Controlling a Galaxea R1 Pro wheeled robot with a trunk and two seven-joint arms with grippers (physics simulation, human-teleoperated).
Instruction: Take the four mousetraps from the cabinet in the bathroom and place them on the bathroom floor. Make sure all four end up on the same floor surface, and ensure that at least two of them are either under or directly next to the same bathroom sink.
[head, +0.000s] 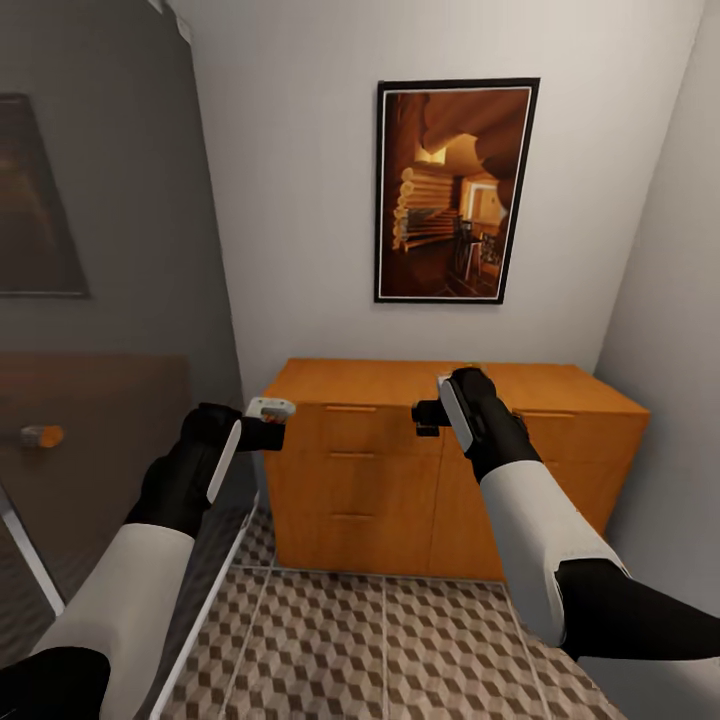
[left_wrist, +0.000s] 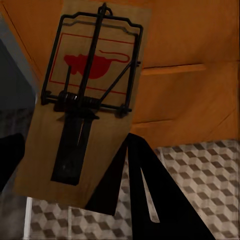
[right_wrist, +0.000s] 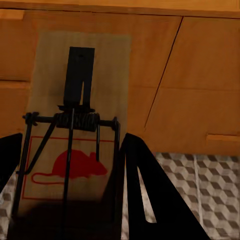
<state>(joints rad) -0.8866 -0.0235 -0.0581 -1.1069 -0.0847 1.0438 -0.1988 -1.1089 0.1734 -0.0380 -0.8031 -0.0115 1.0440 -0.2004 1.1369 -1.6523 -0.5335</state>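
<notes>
Left gripper (head: 268, 432) — closed on a mousetrap (left_wrist: 82, 95), its wooden slab pinched between the dark fingers (left_wrist: 160, 200), wire frame and red mouse print facing the wrist camera; held in the air in front of the cabinet (head: 400, 470), at its left end and about level with its top. Right gripper (head: 428, 416) — likewise clamped on a second trap (right_wrist: 75, 130), slab between the fingers (right_wrist: 150, 200), spring bar across its middle; held before the upper drawers near the cabinet's middle. Floor (head: 400, 640) — cube-patterned tiles below both arms. Framed picture (head: 455, 190) on the wall above the cabinet.
</notes>
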